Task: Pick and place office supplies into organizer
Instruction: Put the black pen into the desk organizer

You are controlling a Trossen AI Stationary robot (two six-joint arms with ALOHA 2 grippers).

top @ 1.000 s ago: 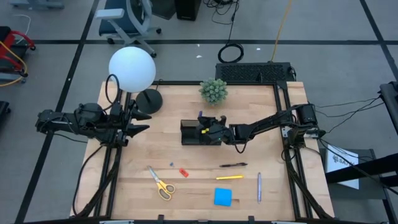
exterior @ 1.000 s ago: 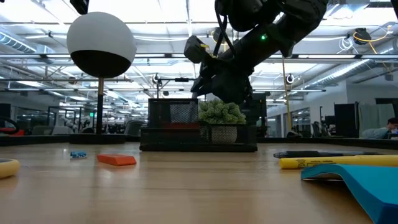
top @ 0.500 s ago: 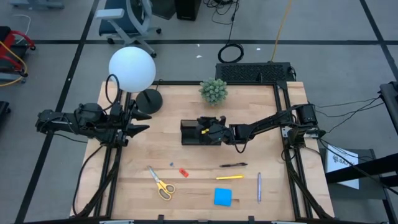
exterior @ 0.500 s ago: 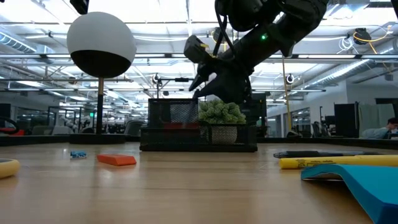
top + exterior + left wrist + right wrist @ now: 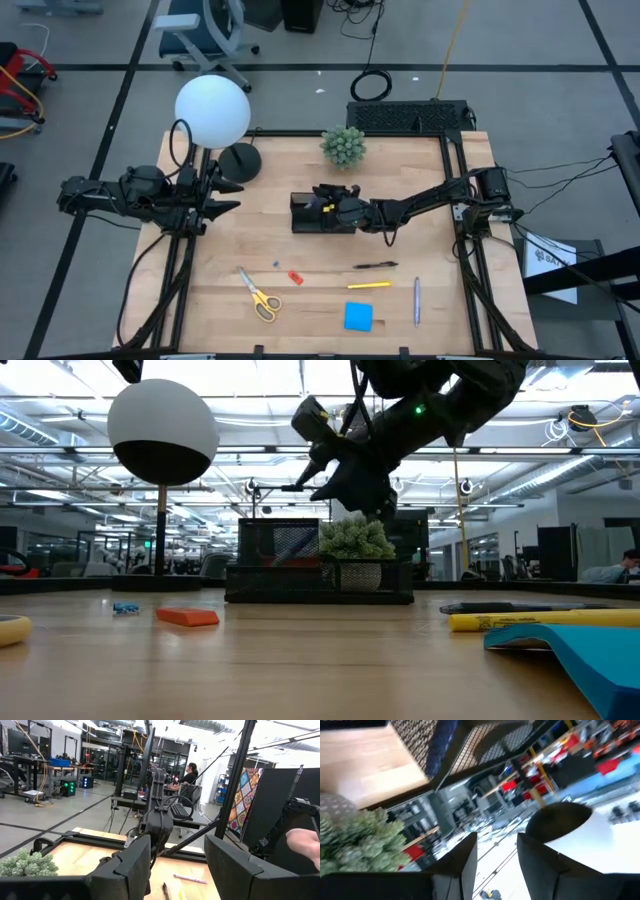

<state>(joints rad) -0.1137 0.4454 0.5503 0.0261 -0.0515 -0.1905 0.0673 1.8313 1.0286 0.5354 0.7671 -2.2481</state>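
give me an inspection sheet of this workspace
surface: wooden table, bare around the items.
job's things: organizer mid-table; near the front edge lie scissors, red piece, blue piece, black pen, yellow marker, grey pen and sticky-note pad.
clutter: plant ball, globe lamp.
grippers: right gripper over the organizer, jaws open, empty; left gripper waits at the left edge, jaws open.
cables: coil on the floor behind the table.
surroundings: office chair; people seated beyond.
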